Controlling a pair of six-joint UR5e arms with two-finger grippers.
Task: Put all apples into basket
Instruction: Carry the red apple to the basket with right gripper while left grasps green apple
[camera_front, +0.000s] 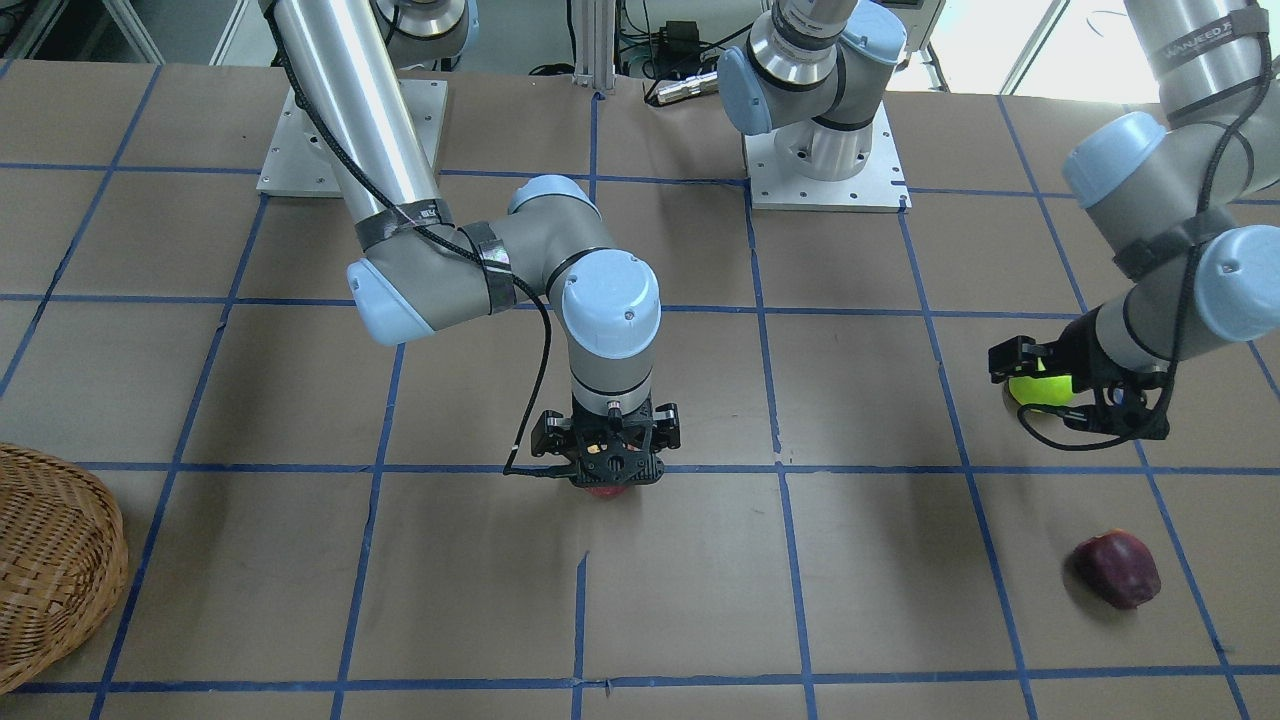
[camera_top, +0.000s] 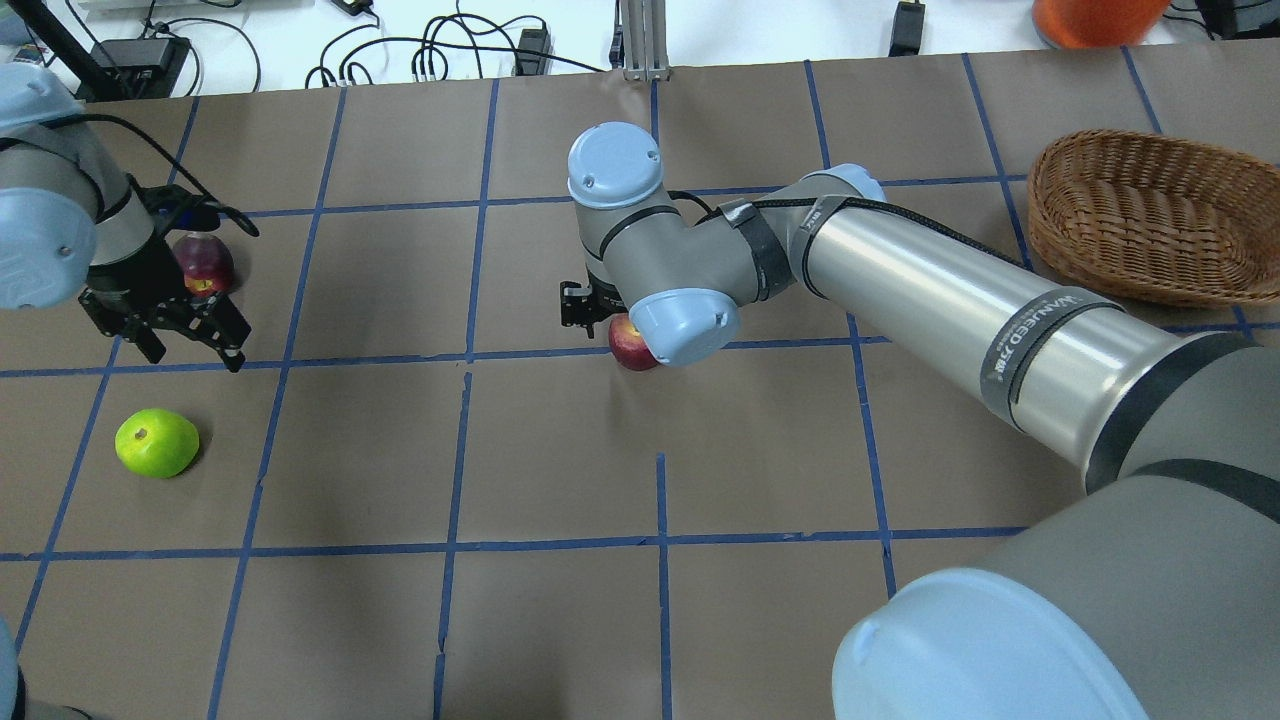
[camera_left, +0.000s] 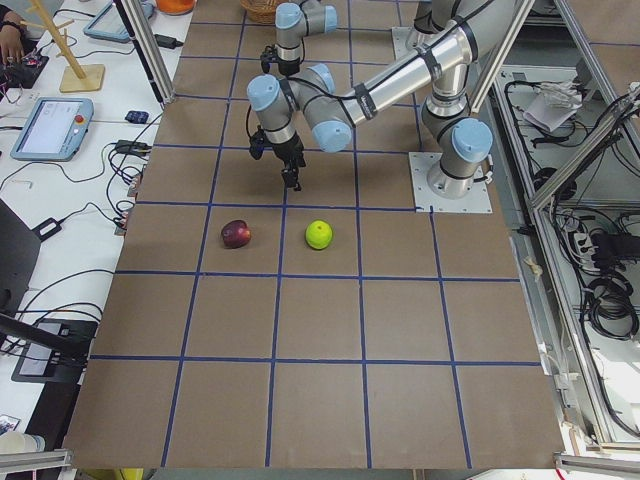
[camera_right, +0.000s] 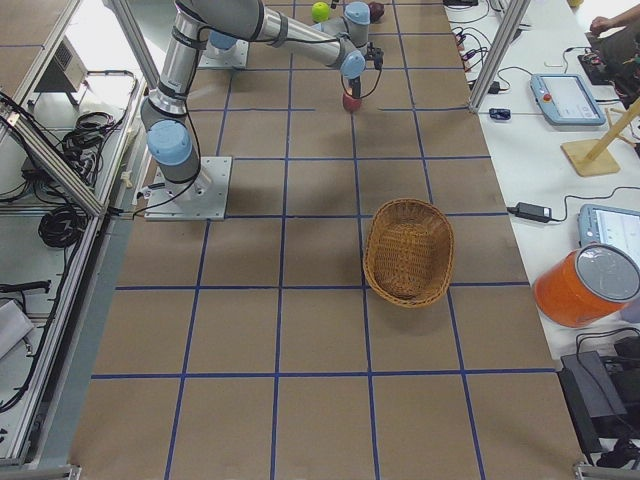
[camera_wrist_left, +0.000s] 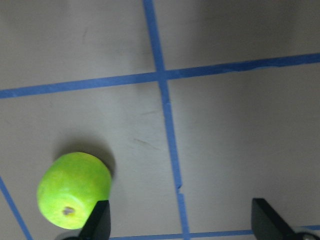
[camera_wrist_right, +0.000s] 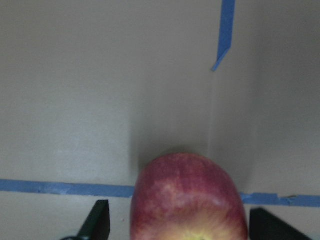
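Note:
The red apple (camera_top: 632, 345) with yellowish streaks lies on the table near the middle. My right gripper (camera_top: 600, 315) is low over it and open. In the right wrist view the apple (camera_wrist_right: 189, 197) sits between the two spread fingers (camera_wrist_right: 100, 222) with gaps on both sides. My left gripper (camera_top: 190, 345) is open and empty, raised above the table. The maroon apple (camera_top: 203, 264) lies just beyond it and the lime green apple (camera_top: 157, 442) lies nearer the robot. The green apple (camera_wrist_left: 74, 190) shows at the left wrist view's lower left, beside one finger. The wicker basket (camera_top: 1140, 215) stands at the far right.
The table is brown paper with a blue tape grid (camera_top: 465, 355). The arm bases (camera_front: 825, 150) stand at the robot's edge. An orange container (camera_top: 1095, 15), cables and tablets lie beyond the far edge. Open table lies between the red apple and the basket (camera_front: 50, 565).

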